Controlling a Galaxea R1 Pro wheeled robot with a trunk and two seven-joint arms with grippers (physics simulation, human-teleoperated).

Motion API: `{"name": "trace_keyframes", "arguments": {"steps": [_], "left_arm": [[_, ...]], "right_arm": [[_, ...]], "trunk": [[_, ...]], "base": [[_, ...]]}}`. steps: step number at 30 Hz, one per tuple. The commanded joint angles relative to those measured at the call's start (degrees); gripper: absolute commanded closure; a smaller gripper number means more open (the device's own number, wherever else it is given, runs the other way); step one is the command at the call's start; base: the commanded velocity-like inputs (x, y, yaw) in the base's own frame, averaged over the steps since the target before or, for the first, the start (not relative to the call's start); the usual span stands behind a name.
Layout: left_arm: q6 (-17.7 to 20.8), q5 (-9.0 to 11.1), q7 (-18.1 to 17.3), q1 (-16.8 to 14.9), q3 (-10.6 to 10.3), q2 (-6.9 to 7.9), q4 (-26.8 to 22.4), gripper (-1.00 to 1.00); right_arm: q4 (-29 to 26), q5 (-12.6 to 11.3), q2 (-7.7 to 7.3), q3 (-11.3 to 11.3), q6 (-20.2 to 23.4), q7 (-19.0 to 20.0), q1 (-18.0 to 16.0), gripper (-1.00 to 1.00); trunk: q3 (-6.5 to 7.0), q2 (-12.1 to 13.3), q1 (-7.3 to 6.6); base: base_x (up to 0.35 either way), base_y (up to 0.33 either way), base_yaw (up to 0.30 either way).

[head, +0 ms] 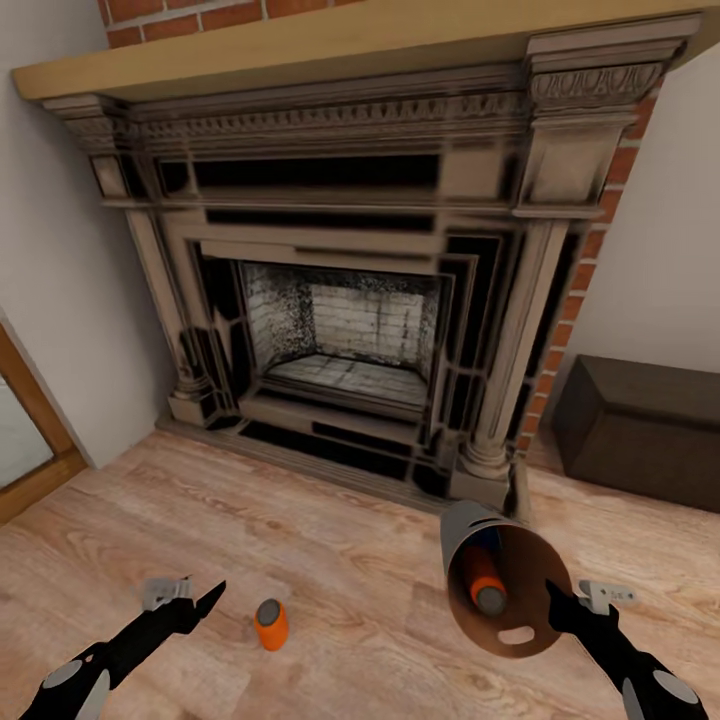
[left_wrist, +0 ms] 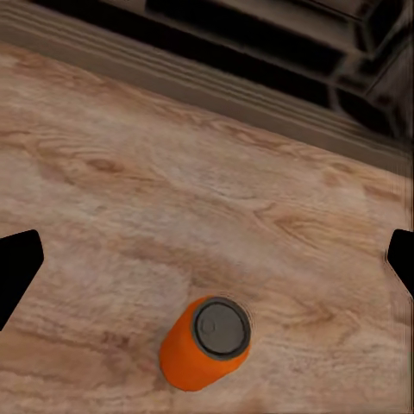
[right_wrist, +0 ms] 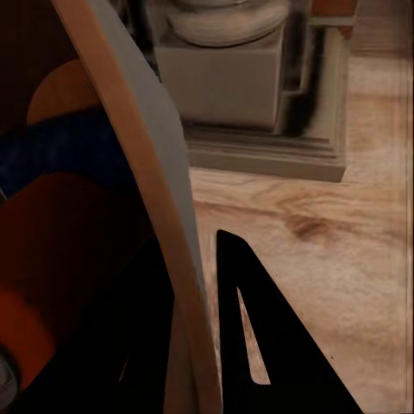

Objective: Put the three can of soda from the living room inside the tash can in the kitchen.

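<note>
We see the bin's rim (right_wrist: 159, 216) beside one dark finger (right_wrist: 259, 345); inside, an orange can (right_wrist: 34, 319), perhaps blue behind it.

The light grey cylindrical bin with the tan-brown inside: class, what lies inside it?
Inside the light grey cylindrical bin, held tilted by the right gripper, lies an orange soda can with a grey metal top. The right wrist view hints at something blue beside it. The bin's wall hides the rest.

We face ornate beige and black fireplace (head: 340, 300), sooty firebox at centre. Tan mantel (head: 300, 45) across top, red brick chimney (head: 190, 10) above and down right side. Dark low bench (head: 640, 425) beside right column. Wood-framed panel (head: 30, 430) at left edge. We see light wood floor (head: 330, 560) throughout.
</note>
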Motion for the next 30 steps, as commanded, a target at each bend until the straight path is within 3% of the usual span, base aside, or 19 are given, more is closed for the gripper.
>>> {"name": "trace_keyframes", "arguments": {"steps": [1,10,23,30], "left_arm": [[-0.01,-0.08,0.0,-0.01,0.0,0.0,-0.01,-1.0],[-0.08,-0.36,-0.08,0.05,0.02,0.0,-0.25,-1.0],[-0.02,-0.55,-0.18,0.01,-0.1,0.0,-0.45,-1.0],[0.0,-4.1,-0.11,0.0,-0.09,0.0,-0.56,-1.0]], "right_arm": [[-0.1,-0.77,0.02,0.0,0.08,0.34,-0.03,1.0],[-0.09,-0.77,0.19,0.02,0.08,0.34,-0.03,1.0],[-0.09,-0.77,0.34,0.07,0.16,0.26,-0.03,1.0],[0.0,-0.77,0.39,0.18,0.16,0.26,-0.03,1.0]], "trunk": [[0.08,0.0,-0.01],[0.63,0.0,-0.01],[0.73,0.0,-0.01],[0.88,0.0,-0.01]], "base": [[0.169,-0.204,-0.194],[0.239,-0.074,-0.175],[0.029,0.054,-0.132],[0.039,0.301,-0.244]]}}
